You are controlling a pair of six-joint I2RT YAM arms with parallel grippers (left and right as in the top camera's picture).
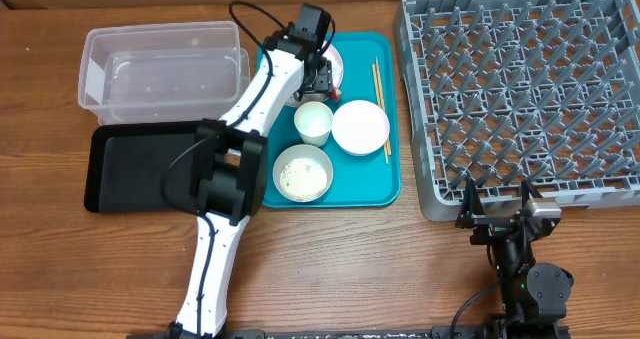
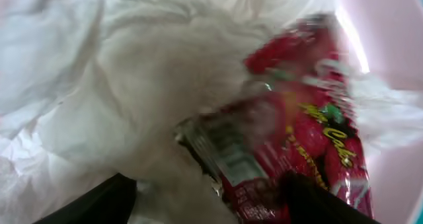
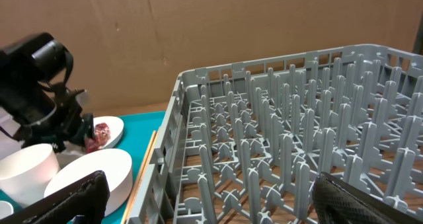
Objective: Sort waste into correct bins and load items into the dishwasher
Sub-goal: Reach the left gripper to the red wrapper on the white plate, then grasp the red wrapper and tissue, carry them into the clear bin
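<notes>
Now left end effector (image 2: 208, 197) straddles napkin, red wrapper (image 2: 297, 131) partly under its right finger; grip uncertain

In the overhead view's centre-left, the left arm (image 1: 268, 79) has white links joined by boxy black joints, with a black cable (image 1: 232, 11) looping off it. At lower right, the right arm (image 1: 520, 254) is black with a silver-grey camera block (image 1: 541, 211). The right gripper (image 3: 218, 201) has matte black fingers (image 3: 73, 197).

You have a teal serving tray (image 1: 372, 184) lying flat on the wooden tabletop (image 1: 90, 269), and a brown cardboard wall (image 3: 198, 26) stands behind.
</notes>
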